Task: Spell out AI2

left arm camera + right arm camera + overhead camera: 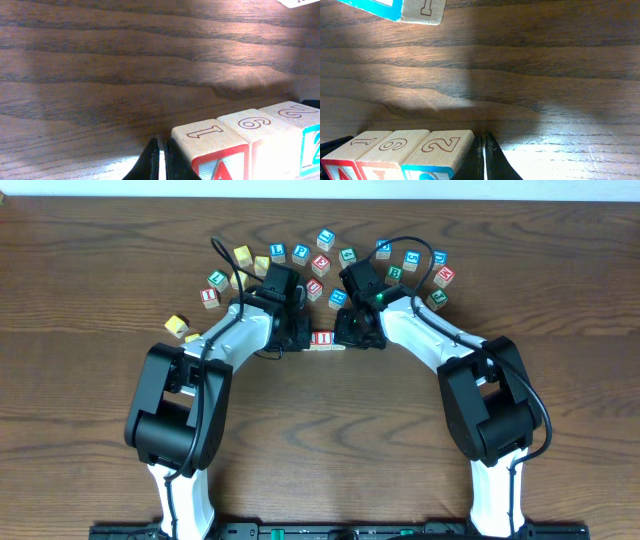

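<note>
Three wooden blocks stand side by side in a row (322, 339) at the table's middle. In the left wrist view the red A block (212, 150), a middle block (260, 137) and a blue-faced block (300, 127) touch one another. My left gripper (161, 160) is shut and empty, its fingers against the left end of the row. My right gripper (484, 157) is shut and empty, pressed against the row's right end block (440, 152), whose top shows a 2. In the overhead view both grippers flank the row, left (296, 335) and right (352, 335).
Several loose letter blocks lie in an arc behind the arms, from a red one (209, 297) at left to a green one (437, 298) at right. A yellow block (177, 326) lies apart at far left. A blue-sided block (395, 9) shows at the right wrist view's top.
</note>
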You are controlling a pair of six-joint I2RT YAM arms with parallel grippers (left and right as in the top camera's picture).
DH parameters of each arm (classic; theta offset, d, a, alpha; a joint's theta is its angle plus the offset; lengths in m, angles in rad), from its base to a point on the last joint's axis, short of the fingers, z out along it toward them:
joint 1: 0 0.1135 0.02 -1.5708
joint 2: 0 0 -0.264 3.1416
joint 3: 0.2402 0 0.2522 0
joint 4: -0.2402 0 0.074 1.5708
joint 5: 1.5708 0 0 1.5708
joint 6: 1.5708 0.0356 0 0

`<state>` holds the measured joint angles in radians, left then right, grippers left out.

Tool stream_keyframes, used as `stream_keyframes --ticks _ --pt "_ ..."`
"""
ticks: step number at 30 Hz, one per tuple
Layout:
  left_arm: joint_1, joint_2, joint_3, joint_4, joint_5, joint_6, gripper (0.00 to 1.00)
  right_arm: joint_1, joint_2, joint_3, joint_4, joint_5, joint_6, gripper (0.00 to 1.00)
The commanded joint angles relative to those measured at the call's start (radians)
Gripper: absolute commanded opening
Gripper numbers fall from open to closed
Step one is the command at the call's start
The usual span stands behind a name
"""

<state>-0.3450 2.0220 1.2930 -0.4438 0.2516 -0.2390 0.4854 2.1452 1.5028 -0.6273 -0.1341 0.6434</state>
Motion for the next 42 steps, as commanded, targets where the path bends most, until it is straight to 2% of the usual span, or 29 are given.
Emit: stream_keyframes --ticks 1,42 --pt "-0.038 0.017 0.027 0.002 0.031 -0.002 0.08 0.021 -0.016 0.001 0.011 -0.039 0.015 0.01" --pt "0.047 0.007 0.029 -0.028 0.024 0.085 0.08 -0.05 -0.032 0.002 -0.046 -0.039 -0.032 0.01"
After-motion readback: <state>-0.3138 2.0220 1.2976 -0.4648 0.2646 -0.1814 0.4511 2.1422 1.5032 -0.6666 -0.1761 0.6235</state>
